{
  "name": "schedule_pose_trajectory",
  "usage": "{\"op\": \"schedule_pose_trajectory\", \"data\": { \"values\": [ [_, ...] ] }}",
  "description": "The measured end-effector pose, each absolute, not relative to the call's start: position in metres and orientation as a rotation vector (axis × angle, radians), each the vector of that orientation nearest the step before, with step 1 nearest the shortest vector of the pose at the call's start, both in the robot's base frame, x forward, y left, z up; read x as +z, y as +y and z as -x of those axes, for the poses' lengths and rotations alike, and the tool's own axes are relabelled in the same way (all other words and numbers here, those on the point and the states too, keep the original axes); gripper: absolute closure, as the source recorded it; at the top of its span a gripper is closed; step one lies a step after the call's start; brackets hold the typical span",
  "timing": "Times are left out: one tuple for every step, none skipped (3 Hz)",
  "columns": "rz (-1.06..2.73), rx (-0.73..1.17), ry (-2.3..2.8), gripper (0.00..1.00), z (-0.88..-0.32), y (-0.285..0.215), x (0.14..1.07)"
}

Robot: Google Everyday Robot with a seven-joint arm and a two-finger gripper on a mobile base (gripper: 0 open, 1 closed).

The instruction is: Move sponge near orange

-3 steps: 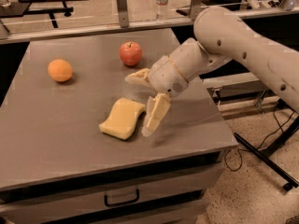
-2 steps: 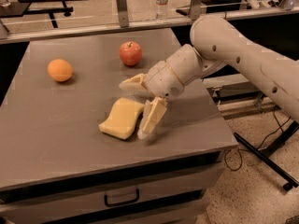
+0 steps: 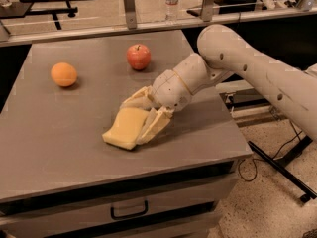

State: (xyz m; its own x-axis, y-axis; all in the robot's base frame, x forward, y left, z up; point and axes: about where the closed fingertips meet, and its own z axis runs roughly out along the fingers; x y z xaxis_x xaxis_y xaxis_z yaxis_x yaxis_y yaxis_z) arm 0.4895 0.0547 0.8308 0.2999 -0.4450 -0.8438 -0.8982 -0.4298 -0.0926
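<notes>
While the orange (image 3: 64,74) is sitting near the far left corner of the tabletop (image 3: 59,152), nothing is lying beside it, and it is standing well apart from everything else. Moving rightward, the sponge (image 3: 119,133) is lying flat around the middle of the tabletop, its pale yellow face turned up and its long axis slanting towards the front left. Behind it and a little to the right, a red apple (image 3: 138,57) is resting near the back edge, apart from both the sponge and the orange. At the sponge's right end the hand (image 3: 134,122) is reaching down low over the tabletop, its fingers (image 3: 156,126) partly closed and straddling the foam, one on the far side and one on the near side; whether they are pressing on it yet I cannot tell. Further right, the white arm (image 3: 257,73) is sloping up and away out of view. Judging by its look, the sponge is light and soft, so it is likely giving under a squeeze rather than slipping, and a pinch across its narrow width, well in from the end, is looking like the surest hold. Because the foam is bending easily, lifting it just clear before carrying it left towards the orange is seeming wiser than dragging it.
</notes>
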Motion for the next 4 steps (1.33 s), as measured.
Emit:
{"op": "schedule_pose_trajectory", "data": {
  "values": [
    [1.937, 1.130, 1.143, 0.82, -0.489, 0.053, 0.839],
    [1.872, 1.159, 1.168, 1.00, -0.492, 0.051, 0.862],
    [1.820, 1.109, 1.260, 1.00, -0.499, 0.055, 0.883],
    [1.746, 1.001, 1.401, 1.00, -0.516, 0.067, 0.887]
  ]
}}
